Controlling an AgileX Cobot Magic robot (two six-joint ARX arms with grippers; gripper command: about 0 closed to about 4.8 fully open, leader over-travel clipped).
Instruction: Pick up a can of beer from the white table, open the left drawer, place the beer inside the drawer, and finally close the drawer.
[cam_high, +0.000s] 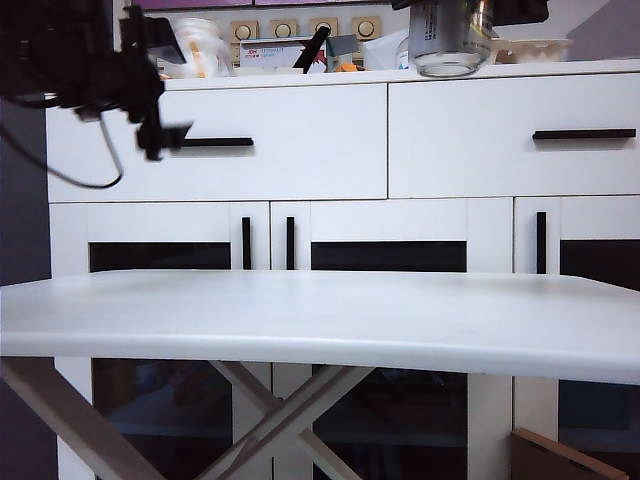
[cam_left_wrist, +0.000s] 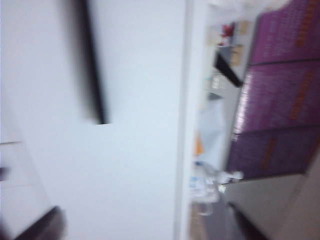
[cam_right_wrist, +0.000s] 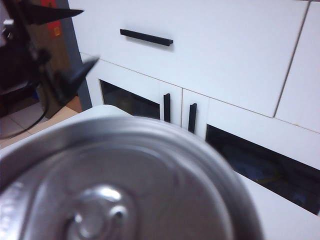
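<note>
Silver can (cam_high: 450, 42) in right hand (cam_high: 462, 12), up high — left hand (cam_high: 166, 92) wide, by left drawer (cam_high: 300, 135)

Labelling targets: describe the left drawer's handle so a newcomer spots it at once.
Start at the white cabinet behind the table. Its top row has two wide drawers; the left drawer carries a slim black horizontal handle. Unlike the right drawer's handle, it has the left gripper right beside it.

place: home-like room | cues: white cabinet (cam_high: 300, 160) with drawers, glass doors, cluttered top
</note>
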